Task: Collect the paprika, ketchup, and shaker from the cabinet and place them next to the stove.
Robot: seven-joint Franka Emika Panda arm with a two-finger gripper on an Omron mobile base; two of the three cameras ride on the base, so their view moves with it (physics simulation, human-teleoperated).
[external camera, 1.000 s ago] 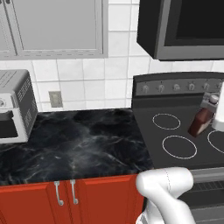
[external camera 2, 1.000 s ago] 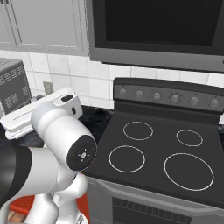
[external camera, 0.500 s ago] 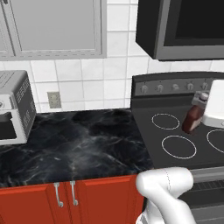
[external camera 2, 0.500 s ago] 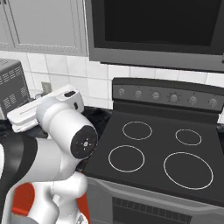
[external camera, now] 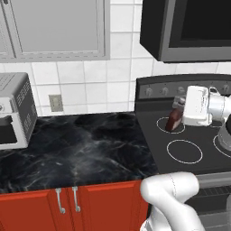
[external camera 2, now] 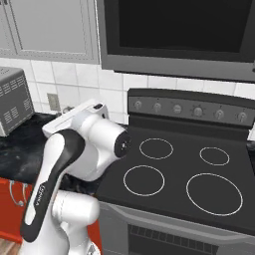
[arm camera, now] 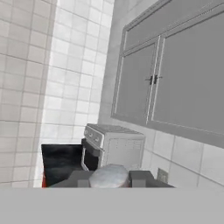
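My gripper [external camera: 177,110] hangs well in front of the black stove [external camera: 204,134], shut on the ketchup [external camera: 173,122], a slim dark red-brown bottle held high in the air. In the hand view the bottle's grey cap [arm camera: 109,174] sits between my dark fingertips [arm camera: 81,178]. The right base view has the stove [external camera 2: 174,164] to the right of my white arm. The paprika and the shaker are out of view.
A black marble counter [external camera: 81,144] lies left of the stove, with a grey toaster oven [external camera: 13,110] at its far left. Grey wall cabinets [external camera: 54,27] hang above it, and a dark microwave [external camera: 189,27] hangs over the stove. Red base cabinets [external camera: 90,203] are below.
The arm has carried the ketchup forward, toward the back wall. The hand has swung round with it.
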